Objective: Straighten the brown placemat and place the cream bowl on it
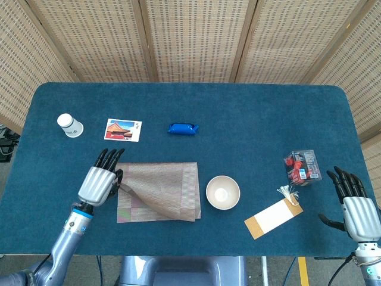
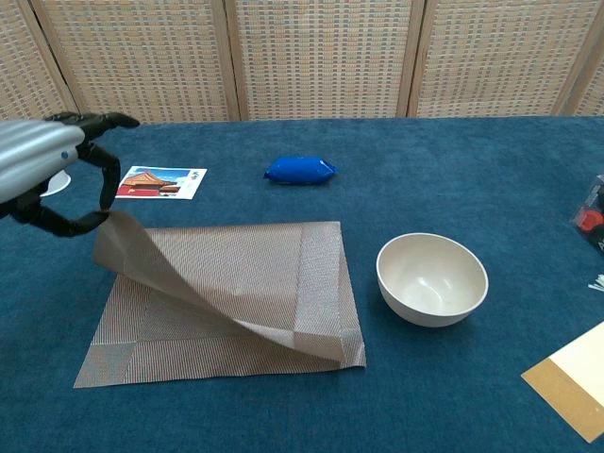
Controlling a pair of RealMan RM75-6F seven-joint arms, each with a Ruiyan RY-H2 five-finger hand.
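The brown placemat [image 1: 161,192] [image 2: 236,316] lies on the blue table, left of centre. Its upper layer is peeled up from the left. My left hand [image 1: 100,179] [image 2: 42,165] pinches the lifted corner between thumb and fingers and holds it above the table. Just right of the mat, the cream bowl [image 1: 222,192] [image 2: 432,280] stands upright and empty. My right hand [image 1: 357,208] hovers at the front right edge with its fingers spread and nothing in it; only the head view shows it.
At the back left are a white paper cup [image 1: 69,125], a postcard [image 1: 122,129] [image 2: 160,182] and a blue packet [image 1: 183,128] [image 2: 299,170]. On the right, a red snack box [image 1: 302,165] sits by a tasselled card [image 1: 272,216] [image 2: 571,377].
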